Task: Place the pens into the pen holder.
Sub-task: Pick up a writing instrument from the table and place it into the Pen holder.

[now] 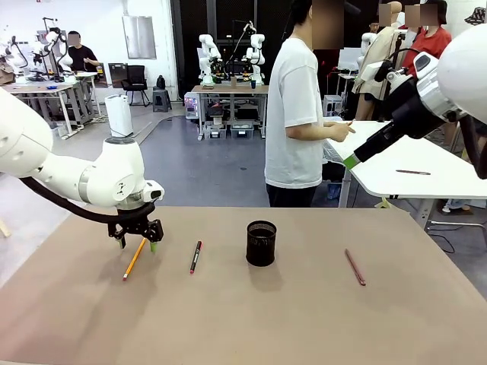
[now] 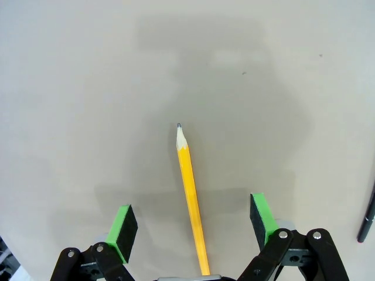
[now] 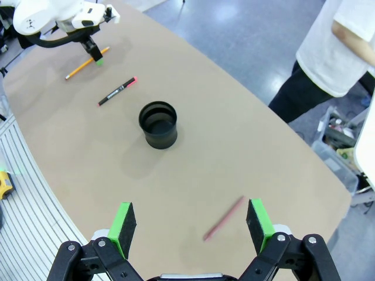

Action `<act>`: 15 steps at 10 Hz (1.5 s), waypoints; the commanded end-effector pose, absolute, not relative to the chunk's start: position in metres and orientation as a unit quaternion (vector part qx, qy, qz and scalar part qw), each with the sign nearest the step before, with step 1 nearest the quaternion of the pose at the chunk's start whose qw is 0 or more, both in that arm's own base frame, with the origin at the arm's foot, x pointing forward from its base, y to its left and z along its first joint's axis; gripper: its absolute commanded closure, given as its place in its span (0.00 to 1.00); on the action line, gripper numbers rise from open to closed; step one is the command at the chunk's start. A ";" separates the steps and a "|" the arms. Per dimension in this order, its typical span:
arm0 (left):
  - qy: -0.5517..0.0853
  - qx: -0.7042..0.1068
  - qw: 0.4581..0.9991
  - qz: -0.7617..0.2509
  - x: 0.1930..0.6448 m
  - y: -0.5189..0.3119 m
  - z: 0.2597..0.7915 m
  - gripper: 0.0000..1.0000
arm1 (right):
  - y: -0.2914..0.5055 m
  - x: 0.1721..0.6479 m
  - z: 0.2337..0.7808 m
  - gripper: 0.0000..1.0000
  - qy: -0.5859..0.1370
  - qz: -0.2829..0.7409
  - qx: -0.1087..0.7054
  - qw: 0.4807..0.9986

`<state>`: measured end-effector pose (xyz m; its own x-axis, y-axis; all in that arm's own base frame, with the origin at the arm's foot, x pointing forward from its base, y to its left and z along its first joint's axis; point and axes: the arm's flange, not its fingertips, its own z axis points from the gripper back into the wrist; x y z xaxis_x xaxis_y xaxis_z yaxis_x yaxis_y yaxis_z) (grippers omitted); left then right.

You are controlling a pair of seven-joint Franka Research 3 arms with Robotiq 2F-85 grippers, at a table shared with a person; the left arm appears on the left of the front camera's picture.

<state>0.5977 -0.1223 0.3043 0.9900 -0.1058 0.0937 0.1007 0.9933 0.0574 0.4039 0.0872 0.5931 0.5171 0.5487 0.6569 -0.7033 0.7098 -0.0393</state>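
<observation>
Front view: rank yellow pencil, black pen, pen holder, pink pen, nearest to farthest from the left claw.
1. Yellow pencil, under the left claw.
2. Black pen, just right of it.
3. Pen holder, table middle.
4. Pink pen, far right.

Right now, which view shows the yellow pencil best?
Left wrist view: the yellow pencil lies large, tip included, inside the open left gripper. Front view shows it small, partly behind that gripper; right wrist view, tiny.
</observation>
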 end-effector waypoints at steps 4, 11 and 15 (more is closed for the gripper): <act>-0.065 0.039 0.996 -0.035 0.605 -0.121 0.303 0.60 | 0.086 0.404 0.593 0.00 -0.333 0.363 0.121 0.862; -0.035 0.045 0.998 -0.038 0.604 -0.122 0.306 1.00 | 0.086 0.404 0.593 0.00 -0.333 0.363 0.121 0.862; -0.026 -0.126 0.990 -0.063 0.596 -0.131 0.336 1.00 | 0.086 0.404 0.593 0.00 -0.333 0.363 0.121 0.862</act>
